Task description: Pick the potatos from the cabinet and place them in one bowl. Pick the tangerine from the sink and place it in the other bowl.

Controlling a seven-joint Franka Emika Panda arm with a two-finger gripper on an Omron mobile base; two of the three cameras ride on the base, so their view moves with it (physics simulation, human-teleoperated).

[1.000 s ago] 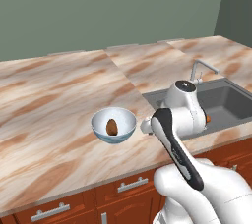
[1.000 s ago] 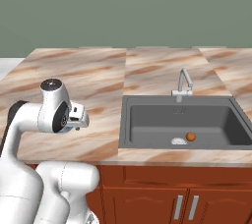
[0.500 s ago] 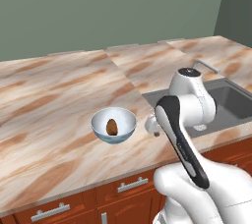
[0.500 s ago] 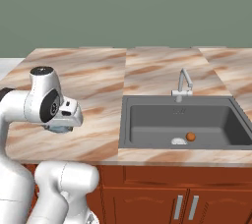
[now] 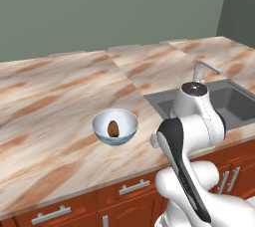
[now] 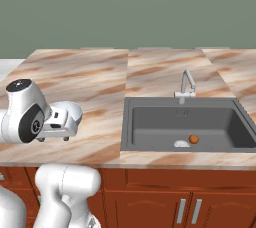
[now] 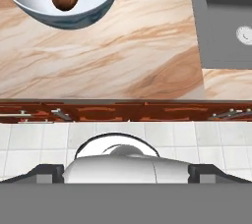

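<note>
The hand (image 6: 52,138) is held over the surface (image 5: 50,101) near its front edge, between the bowl (image 5: 115,126) and the sink (image 6: 185,128), released and grasping nothing; its fingers are barely made out in the right base view and are cut off in the hand view.

1 potato (image 5: 113,129) is seen lying in the pale bowl, so that part of the task is judged at least partly done. The tangerine (image 6: 193,139) is seen on the sink floor beside the drain (image 6: 181,144), not yet picked.

How many potatoes remain cannot be told. In the left base view the sink floor is largely hidden behind the arm. In the hand view the bowl and sink are cut off by the frame edges.
</note>
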